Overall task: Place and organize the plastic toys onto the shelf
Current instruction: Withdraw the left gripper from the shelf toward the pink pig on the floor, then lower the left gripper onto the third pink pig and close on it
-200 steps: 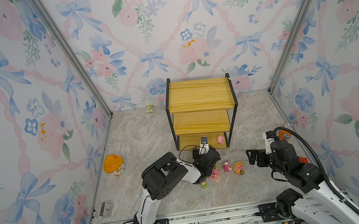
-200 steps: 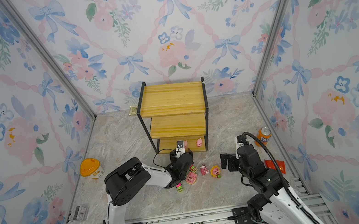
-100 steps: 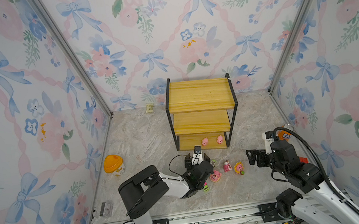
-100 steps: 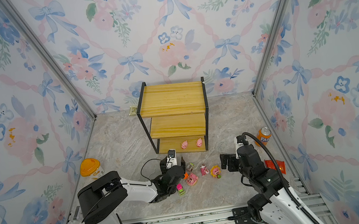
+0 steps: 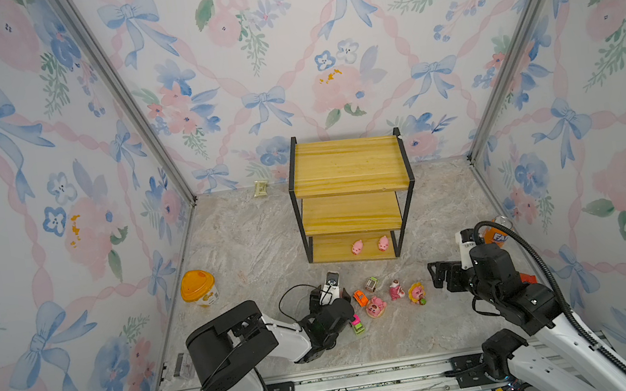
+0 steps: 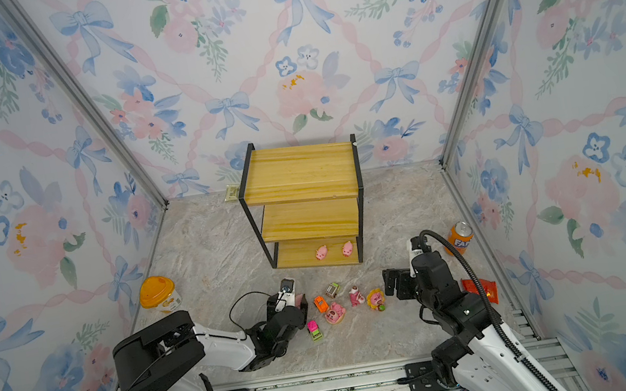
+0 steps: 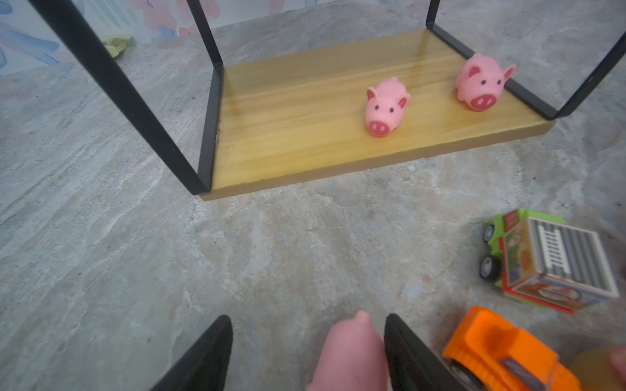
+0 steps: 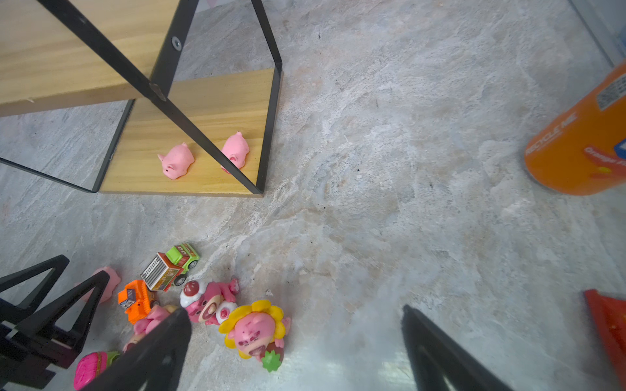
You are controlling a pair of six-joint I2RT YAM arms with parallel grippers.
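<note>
In both top views your left gripper (image 5: 342,294) has come back from the shelf (image 5: 345,166) and sits low at the edge of the toy cluster. A first pig (image 5: 357,247) and a second pig (image 5: 383,243) now stand on the bottom board, the same two as a second ago, so the pig row looks one short. In the left wrist view the jaws are apart and narrowing around the third pig (image 7: 352,355). It touches one finger with a gap at the other, so it is not gripped yet. The orange car (image 7: 501,352) lies just beside that finger and may get nudged. In the right wrist view your right gripper (image 8: 294,311) is spread wide and empty near the sunflower figurine (image 8: 254,328), with the soda can (image 8: 576,142) well apart.
</note>
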